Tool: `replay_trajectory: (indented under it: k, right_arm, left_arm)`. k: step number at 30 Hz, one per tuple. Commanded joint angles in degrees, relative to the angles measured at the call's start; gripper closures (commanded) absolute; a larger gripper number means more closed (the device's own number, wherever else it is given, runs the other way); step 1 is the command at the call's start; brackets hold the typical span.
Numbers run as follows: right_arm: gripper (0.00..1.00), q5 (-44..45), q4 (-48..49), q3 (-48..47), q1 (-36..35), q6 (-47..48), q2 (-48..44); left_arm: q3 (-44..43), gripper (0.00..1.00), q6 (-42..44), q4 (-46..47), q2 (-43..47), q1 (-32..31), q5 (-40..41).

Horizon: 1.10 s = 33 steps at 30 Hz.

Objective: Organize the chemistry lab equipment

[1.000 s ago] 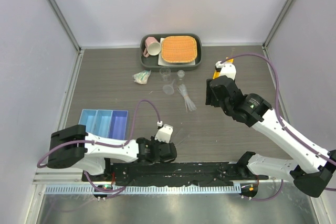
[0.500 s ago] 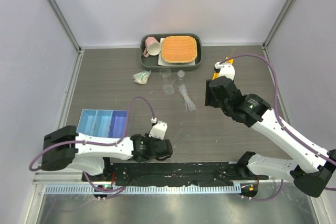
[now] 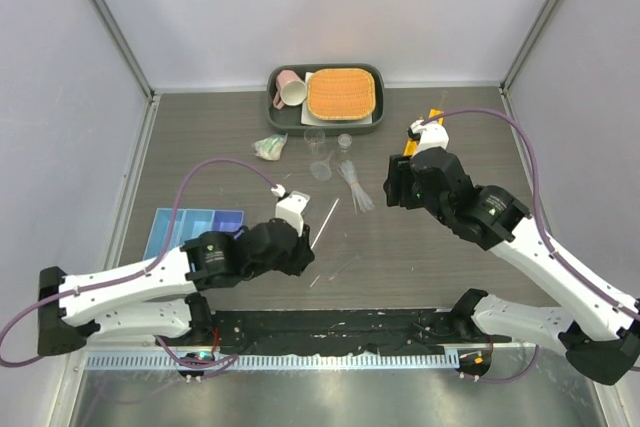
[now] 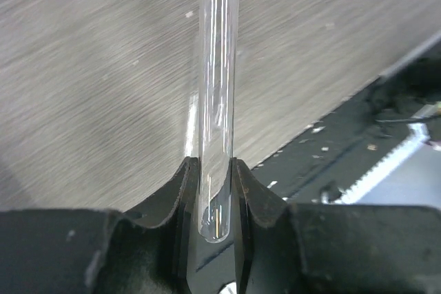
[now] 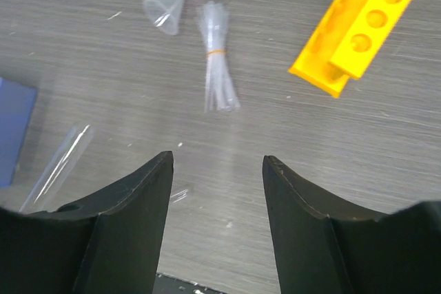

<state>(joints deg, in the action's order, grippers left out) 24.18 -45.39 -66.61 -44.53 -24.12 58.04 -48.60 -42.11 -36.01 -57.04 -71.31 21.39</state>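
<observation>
My left gripper (image 3: 306, 253) is shut on a thin glass tube (image 3: 324, 223) and holds it over the near middle of the table. In the left wrist view the tube (image 4: 216, 87) stands between the two pads, its rounded end low in the left gripper (image 4: 211, 166). My right gripper (image 3: 394, 188) is open and empty (image 5: 217, 160), hovering just right of the banded clear pipettes (image 3: 353, 187) (image 5: 217, 80). The yellow holed rack (image 3: 432, 119) (image 5: 365, 25) lies behind the right wrist. A clear funnel (image 3: 320, 168) (image 5: 165, 15) and two small beakers (image 3: 314, 137) sit at mid table. The blue tray (image 3: 195, 226) is at the left.
A dark tray (image 3: 275, 112) at the back holds a pink mug (image 3: 290, 88) and an orange woven mat (image 3: 342, 93). A small crumpled packet (image 3: 268, 147) lies left of the beakers. A faint clear tube (image 3: 330, 269) lies near the front edge. Grey walls close in both sides.
My left arm has swung up from the front edge and away from it, carrying the glass tube off the table. My right gripper has shifted slightly left.
</observation>
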Motion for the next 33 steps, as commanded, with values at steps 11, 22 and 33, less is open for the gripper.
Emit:
replay_trajectory:
  k: [11,22,33]
  right_arm:
    - [0.42,-32.52,6.27,-1.42,-0.20,3.12,-11.72]
    - [0.43,-43.96,9.53,-0.45,-0.20,0.74,-14.09]
    - [0.43,-44.92,2.85,-7.22,-0.20,0.39,-15.23]
  left_arm:
    - [0.52,0.96,10.29,25.19,4.30,13.82,-45.89]
    - [9.66,0.96,6.25,42.15,7.64,19.36,-62.95]
    - [15.29,0.96,3.70,49.10,14.40,20.77,-67.61]
